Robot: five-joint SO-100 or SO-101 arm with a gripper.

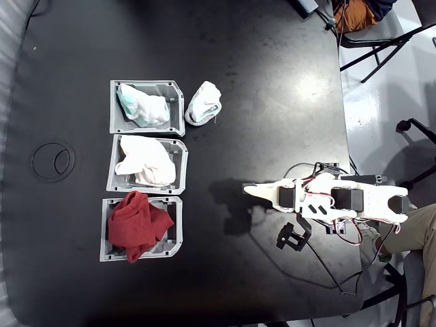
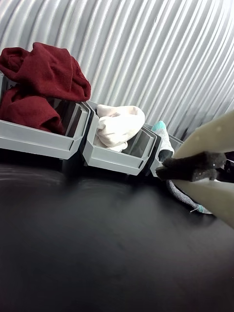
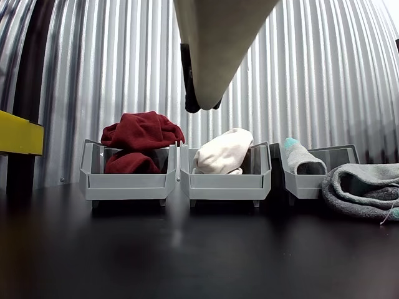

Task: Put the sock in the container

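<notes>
The sock [image 1: 204,103], a small white and grey ball, lies on the black table just right of the container [image 1: 174,89], the top bin in the fixed view, which holds teal-and-white fabric [image 1: 141,105]. In the other view the sock [image 3: 365,187] lies to the right of the container [image 3: 310,187]. My gripper [image 1: 248,189] points left, well below and to the right of the sock, with its fingers together and nothing between them. In the wrist view the gripper [image 2: 168,170] partly covers the sock [image 2: 187,197].
Below the container stand a bin with white cloth [image 1: 145,162] and a bin with red cloth [image 1: 138,227]. Cables [image 1: 327,266] trail from the arm's base at the right. A chair [image 1: 381,41] and a person's leg [image 1: 415,235] are beyond the table's right edge.
</notes>
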